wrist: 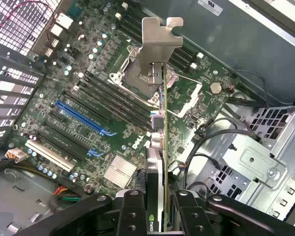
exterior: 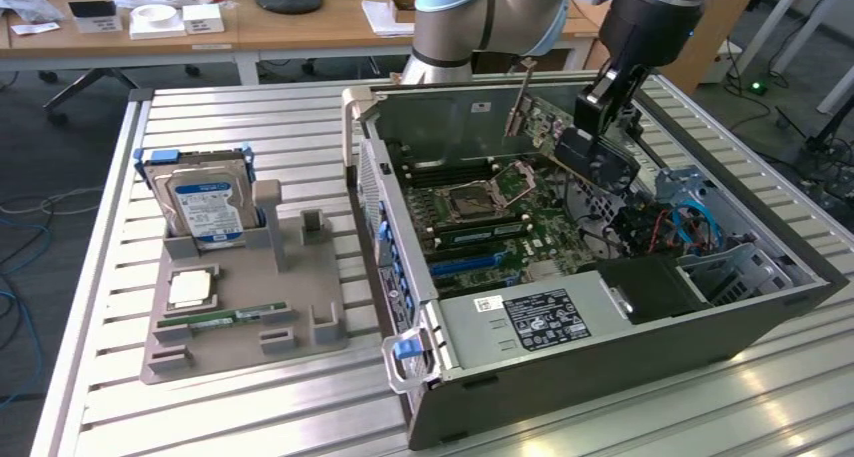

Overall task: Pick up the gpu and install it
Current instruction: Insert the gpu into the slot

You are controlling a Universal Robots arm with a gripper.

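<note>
The gpu (exterior: 567, 142) is a green card with a black cover and a silver end bracket (exterior: 521, 95). It hangs tilted above the open computer case (exterior: 400, 177), over the motherboard (exterior: 487, 217). My gripper (exterior: 607, 107) is shut on its upper edge. In the wrist view the gpu (wrist: 161, 142) appears edge-on, bracket (wrist: 160, 39) farthest from the camera, clamped in my gripper (wrist: 160, 219) between the black fingers (wrist: 130, 214). The card floats clear of the motherboard (wrist: 88, 83). The blue slot (wrist: 83, 118) lies apart from it on the board.
A grey holder (exterior: 247, 322) on the exterior view's left carries a silver hard drive (exterior: 207, 205), a processor (exterior: 194, 287) and a memory stick (exterior: 220, 317). Inside the case are the power supply (exterior: 534, 319), a drive cage (wrist: 250, 164) and loose cables (wrist: 206, 137).
</note>
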